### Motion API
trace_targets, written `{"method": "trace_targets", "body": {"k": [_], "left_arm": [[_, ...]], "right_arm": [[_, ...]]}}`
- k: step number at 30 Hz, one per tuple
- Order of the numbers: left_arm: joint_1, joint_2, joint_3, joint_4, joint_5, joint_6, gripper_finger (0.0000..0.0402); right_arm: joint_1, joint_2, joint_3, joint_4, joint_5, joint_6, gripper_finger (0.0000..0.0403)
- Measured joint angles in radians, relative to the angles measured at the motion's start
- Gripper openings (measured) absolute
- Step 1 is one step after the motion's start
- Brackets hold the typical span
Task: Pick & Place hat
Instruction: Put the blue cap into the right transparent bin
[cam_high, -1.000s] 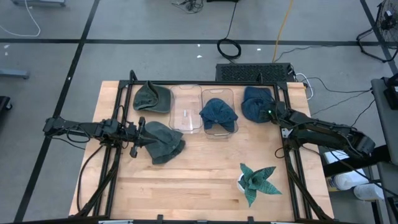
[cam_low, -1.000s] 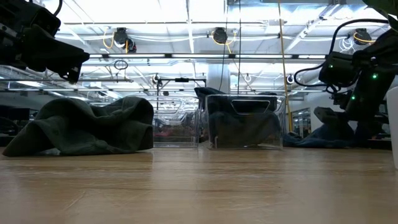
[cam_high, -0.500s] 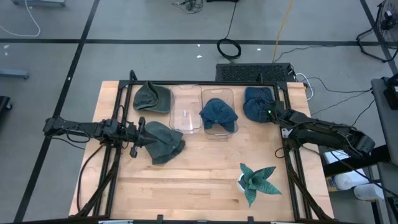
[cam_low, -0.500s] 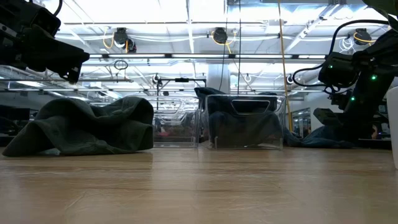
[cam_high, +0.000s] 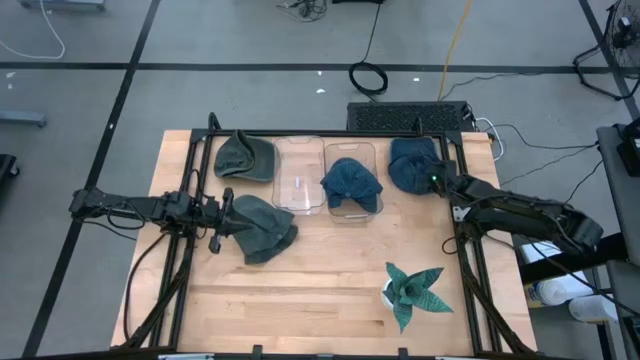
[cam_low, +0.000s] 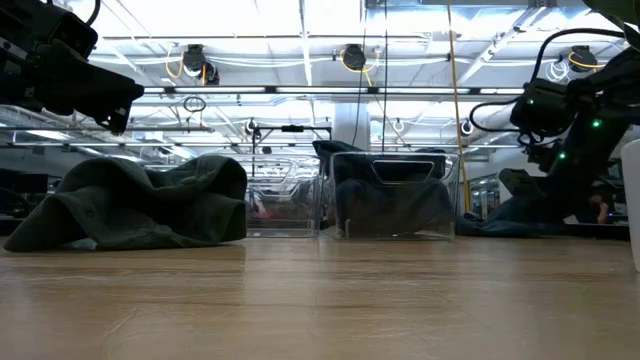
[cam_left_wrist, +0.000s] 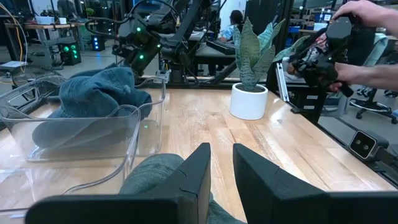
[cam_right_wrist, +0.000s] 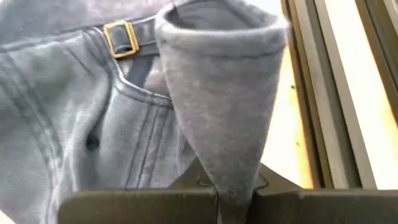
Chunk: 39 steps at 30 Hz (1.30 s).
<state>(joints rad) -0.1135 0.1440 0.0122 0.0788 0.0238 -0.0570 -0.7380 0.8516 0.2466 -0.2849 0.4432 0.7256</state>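
At table's back right, right end effector (cam_right_wrist: 233, 186) pinches blue hat (cam_right_wrist: 124, 93).

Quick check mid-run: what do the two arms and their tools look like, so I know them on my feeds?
Both arms are dark, slim and jointed with black cabling. The right arm's tool shows a green light; the left arm's tool has two flat, dark, blocky fingers.
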Motion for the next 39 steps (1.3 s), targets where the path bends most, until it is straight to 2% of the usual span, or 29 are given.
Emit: {"method": "trace_targets", "body": {"k": [6, 14, 25, 32, 39], "left_arm": [[0.000, 0.000, 0.000, 0.000, 0.000, 0.000, 0.0077], [0.000, 0.000, 0.000, 0.000, 0.000, 0.000, 0.0077], [0.000, 0.000, 0.000, 0.000, 0.000, 0.000, 0.0077], [0.000, 0.000, 0.000, 0.000, 0.000, 0.000, 0.0077], [0.000, 0.000, 0.000, 0.000, 0.000, 0.000, 0.0077]], "right_arm": [[0.000, -0.038, 0.018, 0.030, 0.011, -0.076, 0.0000], [0.000, -0.073, 0.138, 0.002, 0.061, -0.204, 0.0000], [0.000, -0.072, 0.338, -0.164, 0.195, -0.393, 0.0000], [0.000, -0.072, 0.416, -0.190, 0.221, -0.490, 0.0000], [0.001, -0.072, 0.475, -0.238, 0.293, -0.596, 0.0000]]}}
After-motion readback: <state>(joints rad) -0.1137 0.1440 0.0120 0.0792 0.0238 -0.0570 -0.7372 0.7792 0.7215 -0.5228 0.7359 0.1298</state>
